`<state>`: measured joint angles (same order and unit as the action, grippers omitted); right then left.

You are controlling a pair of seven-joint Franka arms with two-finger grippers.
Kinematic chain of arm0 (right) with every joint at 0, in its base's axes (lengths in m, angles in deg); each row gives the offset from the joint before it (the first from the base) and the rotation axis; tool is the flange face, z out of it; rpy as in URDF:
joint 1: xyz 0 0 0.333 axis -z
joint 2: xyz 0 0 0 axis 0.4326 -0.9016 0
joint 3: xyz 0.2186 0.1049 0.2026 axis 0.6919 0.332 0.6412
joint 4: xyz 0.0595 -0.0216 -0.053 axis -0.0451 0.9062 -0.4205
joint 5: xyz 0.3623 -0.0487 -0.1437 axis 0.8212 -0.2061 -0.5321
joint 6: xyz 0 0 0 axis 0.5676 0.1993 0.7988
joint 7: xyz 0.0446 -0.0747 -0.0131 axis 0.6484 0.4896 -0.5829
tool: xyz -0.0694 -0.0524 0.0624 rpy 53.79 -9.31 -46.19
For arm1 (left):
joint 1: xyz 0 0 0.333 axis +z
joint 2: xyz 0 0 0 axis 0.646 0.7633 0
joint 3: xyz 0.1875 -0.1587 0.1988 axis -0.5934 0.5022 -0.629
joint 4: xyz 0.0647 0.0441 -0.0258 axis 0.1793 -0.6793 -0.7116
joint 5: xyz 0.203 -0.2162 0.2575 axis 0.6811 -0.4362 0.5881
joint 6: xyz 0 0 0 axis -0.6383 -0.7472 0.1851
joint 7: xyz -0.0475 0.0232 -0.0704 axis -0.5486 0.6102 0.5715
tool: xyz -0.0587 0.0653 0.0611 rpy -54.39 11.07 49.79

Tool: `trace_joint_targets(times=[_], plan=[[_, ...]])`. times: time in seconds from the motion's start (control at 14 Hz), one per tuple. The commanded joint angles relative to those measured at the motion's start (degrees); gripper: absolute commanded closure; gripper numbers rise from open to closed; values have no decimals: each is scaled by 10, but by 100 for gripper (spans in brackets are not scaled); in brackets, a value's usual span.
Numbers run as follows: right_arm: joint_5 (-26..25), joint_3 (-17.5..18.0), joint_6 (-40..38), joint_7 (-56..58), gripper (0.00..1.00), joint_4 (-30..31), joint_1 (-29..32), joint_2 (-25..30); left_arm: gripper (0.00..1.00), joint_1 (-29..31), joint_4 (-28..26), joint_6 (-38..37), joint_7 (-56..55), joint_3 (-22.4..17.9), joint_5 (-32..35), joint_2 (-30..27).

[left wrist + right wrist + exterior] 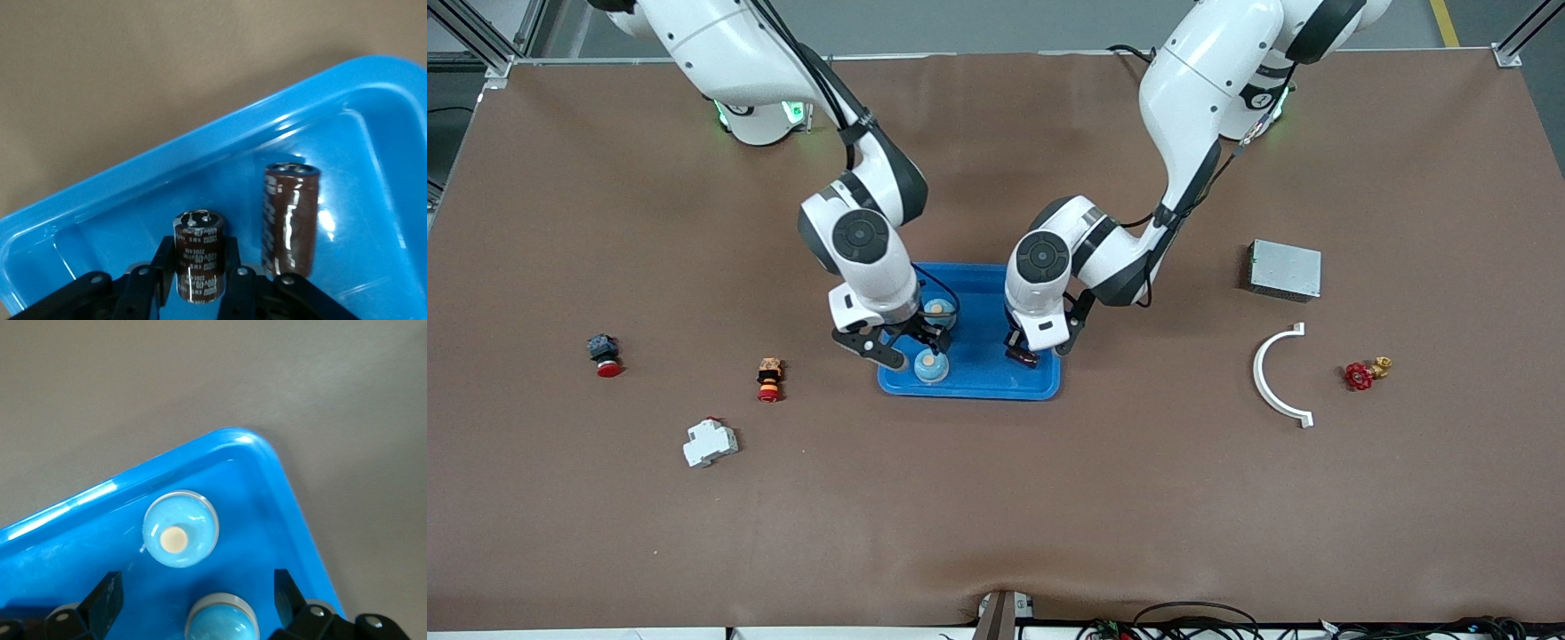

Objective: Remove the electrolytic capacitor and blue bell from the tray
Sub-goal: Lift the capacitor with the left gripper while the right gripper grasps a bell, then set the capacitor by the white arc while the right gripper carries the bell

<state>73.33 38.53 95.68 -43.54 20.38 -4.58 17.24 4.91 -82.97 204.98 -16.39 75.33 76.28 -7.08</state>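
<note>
Jaws of the right gripper [898, 348] stand wide apart over the tray's [983, 385] corner toward the right arm's end, nearest the front camera. Two blue bells sit in that part of the tray. One bell [180, 529], a pale dome with a cream button on top, lies beside the rounded corner; the other bell [222, 619] sits between the open fingers [103, 600]. Each dome looks smooth, hard and light, so a pinch low across its widest part should hold better than one near the rounded crown.

Toward the left arm's end of the tray, the left gripper [199, 270] is clamped on a short brown electrolytic capacitor [197, 253], fingers pressing opposite sides of its body. A longer capacitor [289, 220] lies on its side just beside it, apart from the fingers. The glossy sleeve looks slippery, though the can itself is stiff; whether the held one is lifted off the tray floor is unclear.
</note>
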Motion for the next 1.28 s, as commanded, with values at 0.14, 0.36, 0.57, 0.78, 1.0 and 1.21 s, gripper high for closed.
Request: trace_joint_targets(times=[0.14, 0.36, 0.57, 0.78, 1.0, 1.21], plan=[[-21, -9, -6, -25, 0, -47, -14, -53, 100, 23, -3, -123, 55, -2, 37, -99], [-34, -11, 0, -27, 0, -47, -17, -59, 100, 72, -12, -153, 102, 0, 37, -146], [-35, -11, 29, -38, 0, -48, -17, -72, 100, 135, -61, -161, 192, 3, 37, -179], [-36, -11, 37, -38, 0, -53, -17, -79, 100, 191, -102, -157, 254, 3, 45, -188], [-39, -11, 36, -38, 0, -62, -17, -88, 100, 227, -143, -145, 292, 2, 83, -182], [-44, -11, 37, -35, 24, -69, -16, -90, 100, 258, -188, -96, 300, 2, 98, -173]])
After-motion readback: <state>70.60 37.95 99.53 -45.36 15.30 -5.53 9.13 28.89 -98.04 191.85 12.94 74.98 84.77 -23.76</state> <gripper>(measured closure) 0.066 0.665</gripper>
